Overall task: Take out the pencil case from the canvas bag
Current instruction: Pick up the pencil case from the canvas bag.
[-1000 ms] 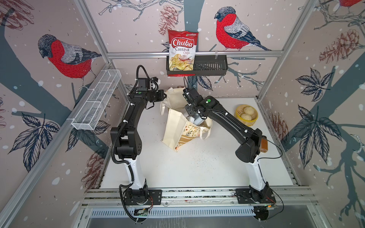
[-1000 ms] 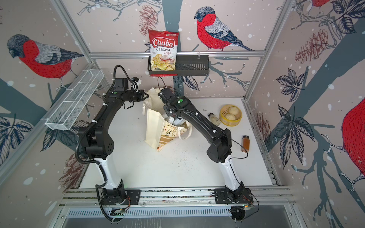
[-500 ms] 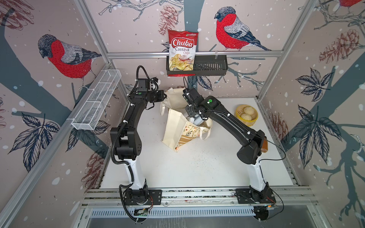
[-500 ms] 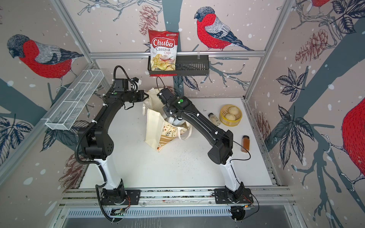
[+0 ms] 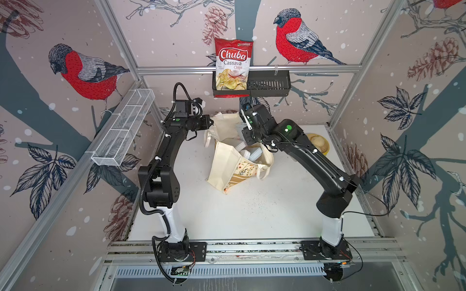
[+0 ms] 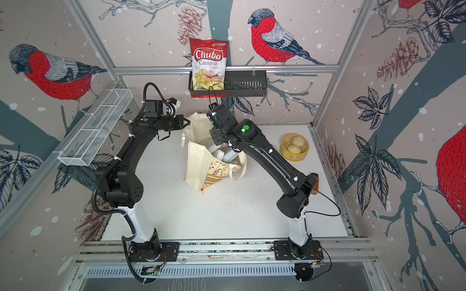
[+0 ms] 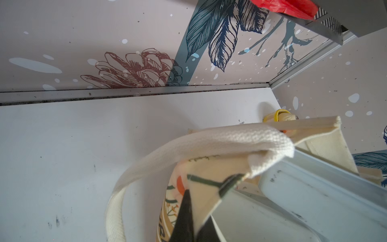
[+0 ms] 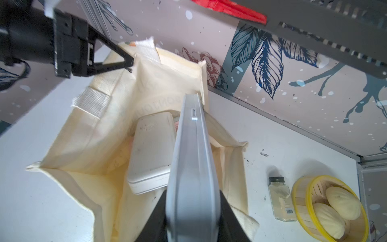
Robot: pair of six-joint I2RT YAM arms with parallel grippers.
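At the back of the white table (image 5: 252, 214): the canvas bag (image 5: 224, 163) is standing open and sagging between the two arms in both top views.
Left gripper (image 7: 207, 194): is pinching the bag's rim beside a cream loop handle (image 7: 209, 144), jaws clenched on the fabric and holding that side up.
Right gripper (image 8: 192, 194): is clamping the grey pencil case (image 8: 191, 146), one finger pressing on either side.
Pencil case: is lying along the bag's open mouth, small latch (image 8: 194, 116) facing the wrist camera and far end reaching the bag's back corner. Whether it is clear of the cloth cannot be told.
Beside it: a white rectangular case (image 8: 150, 155) is sitting inside the bag, scuffed and partly covered by the grey one.
Readable writing: "Chuba Cassava Chips" is showing on the red snack packet (image 5: 233, 65) standing in the black wall basket (image 5: 268, 84).
Bag lettering: is showing mirrored through the cloth in the right wrist view and running off the picture on the tan band (image 7: 162, 228) in the left wrist view. Neither is reading clearly.
Spice jar (image 8: 281, 201): is standing just beside the yellow-rimmed steamer (image 8: 301, 194) holding two buns (image 8: 341, 203). Its label is carrying a barcode, the words too small to read.
Hidden: the right arm is covering most of an amber bottle (image 6: 315, 185) in a top view.
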